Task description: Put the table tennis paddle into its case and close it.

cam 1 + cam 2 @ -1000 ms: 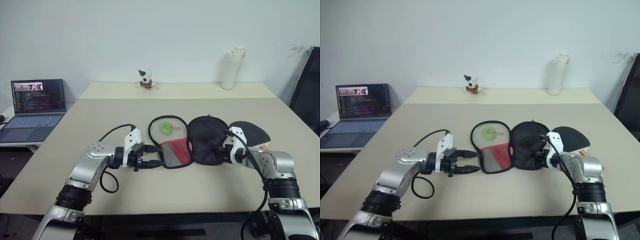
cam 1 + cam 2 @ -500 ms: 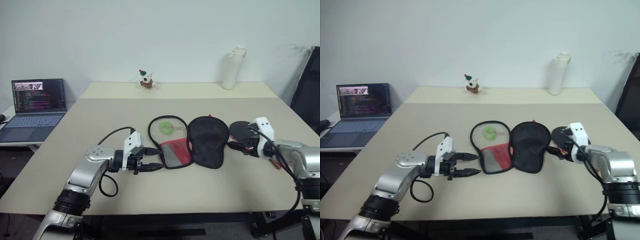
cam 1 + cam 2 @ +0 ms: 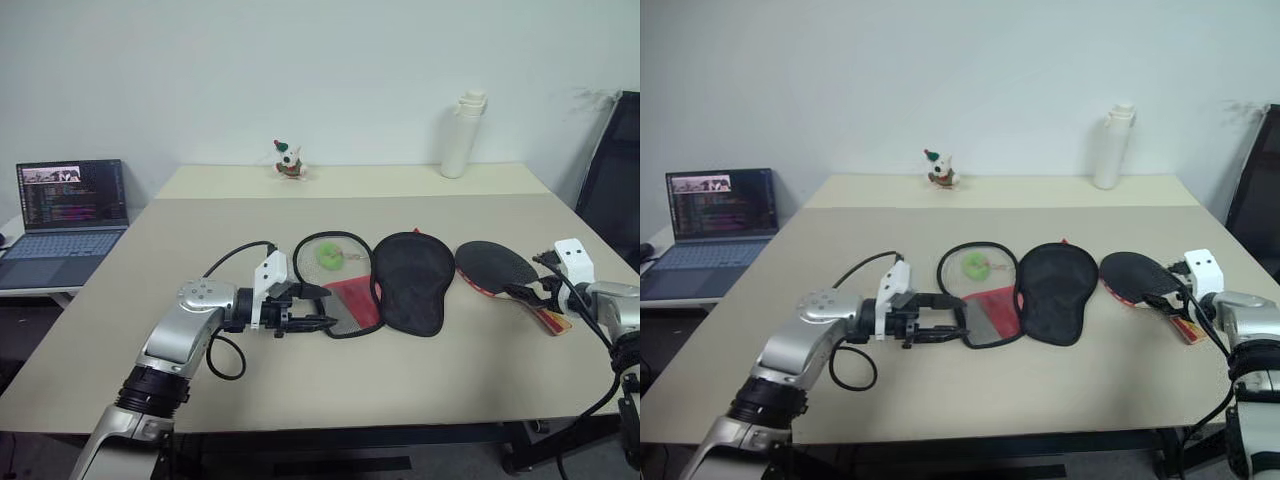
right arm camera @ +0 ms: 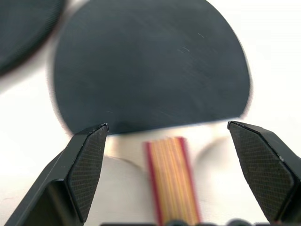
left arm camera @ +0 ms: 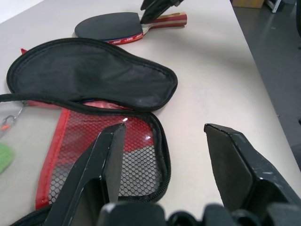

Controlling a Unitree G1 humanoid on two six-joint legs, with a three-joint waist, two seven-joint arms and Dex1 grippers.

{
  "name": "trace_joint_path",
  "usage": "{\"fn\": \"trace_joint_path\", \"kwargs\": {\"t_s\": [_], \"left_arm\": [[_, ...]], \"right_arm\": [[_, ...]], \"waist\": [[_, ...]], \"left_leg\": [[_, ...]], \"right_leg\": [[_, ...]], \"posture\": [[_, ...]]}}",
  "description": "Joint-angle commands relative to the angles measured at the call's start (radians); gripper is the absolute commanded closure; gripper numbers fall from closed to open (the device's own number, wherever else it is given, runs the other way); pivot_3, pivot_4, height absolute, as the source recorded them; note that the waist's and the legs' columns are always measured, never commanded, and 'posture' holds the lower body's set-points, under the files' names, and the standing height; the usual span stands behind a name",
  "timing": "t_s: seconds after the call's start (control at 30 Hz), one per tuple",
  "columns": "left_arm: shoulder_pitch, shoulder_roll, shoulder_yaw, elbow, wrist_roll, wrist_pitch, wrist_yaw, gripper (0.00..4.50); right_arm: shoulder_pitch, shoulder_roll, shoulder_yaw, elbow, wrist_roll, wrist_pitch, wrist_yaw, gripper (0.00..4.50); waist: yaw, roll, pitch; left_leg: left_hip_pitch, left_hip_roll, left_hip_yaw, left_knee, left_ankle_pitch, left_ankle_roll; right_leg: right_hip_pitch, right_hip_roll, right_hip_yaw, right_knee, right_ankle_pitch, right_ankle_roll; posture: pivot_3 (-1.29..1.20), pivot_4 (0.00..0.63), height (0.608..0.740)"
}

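The right pincer [image 4: 167,179], now spread wide, has swung from the open case [image 3: 405,280] to straddle the table tennis paddle's [image 3: 495,268] handle, ready to grasp.

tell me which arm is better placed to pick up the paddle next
The right. Its open gripper already straddles the handle of the table tennis paddle, which lies flat on the table right of the case. The left gripper is open at the case's mesh side, far from the paddle.

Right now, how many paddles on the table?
1. The table tennis paddle lies flat, black face up, near the table's right edge, right of the open case, with the open right gripper over its handle. None visible inside the case.
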Motion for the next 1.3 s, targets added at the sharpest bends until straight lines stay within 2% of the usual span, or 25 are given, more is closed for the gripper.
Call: {"fn": "trace_joint_path", "kwargs": {"t_s": [0.03,0.33,0.8,0.93,1.3], "left_arm": [[-0.019,0.003,0.006,-0.009,0.0,-0.021,-0.011,1.59],[-0.005,0.012,0.015,-0.029,-0.004,-0.013,-0.005,1.59],[-0.013,0.018,0.013,-0.029,-0.006,-0.009,-0.012,1.59],[-0.015,0.015,0.011,-0.023,-0.003,-0.012,-0.01,1.59],[0.0,0.021,0.02,-0.034,-0.002,-0.011,0.003,1.59]], "right_arm": [[-0.053,-0.008,0.001,0.099,-0.037,-0.049,0.007,0.03],[-0.07,-0.028,0.028,0.182,-0.079,-0.035,0.145,0.03],[-0.038,-0.034,0.026,0.188,-0.107,-0.042,0.157,0.03],[-0.038,-0.023,0.005,0.194,-0.099,-0.047,0.108,0.03],[-0.04,-0.011,-0.046,0.154,-0.08,-0.008,-0.023,3.38]], "waist": [[0.0,0.0,0.0],[0.001,0.0,0.0],[0.001,0.0,0.0],[0.001,0.0,0.0],[0.002,0.0,0.0]], "left_leg": [[0.0,0.0,0.0,0.0,0.0,0.0],[0.001,0.001,0.001,0.001,0.0,0.0],[0.002,0.001,0.002,0.001,0.0,0.0],[0.002,0.001,0.002,0.001,0.0,0.0],[0.003,0.0,0.004,0.003,0.0,0.0]], "right_leg": [[0.0,0.0,0.0,0.0,0.0,0.0],[0.001,0.0,0.002,0.0,0.001,0.002],[0.001,-0.001,0.004,0.001,0.001,0.002],[0.001,-0.001,0.004,0.001,0.001,0.002],[0.002,-0.001,0.012,0.001,0.003,0.005]], "posture": [[0.0,0.15,0.74],[0.0,0.15,0.74],[0.0,0.15,0.74],[0.0,0.15,0.74],[0.0,0.15,0.74]]}}
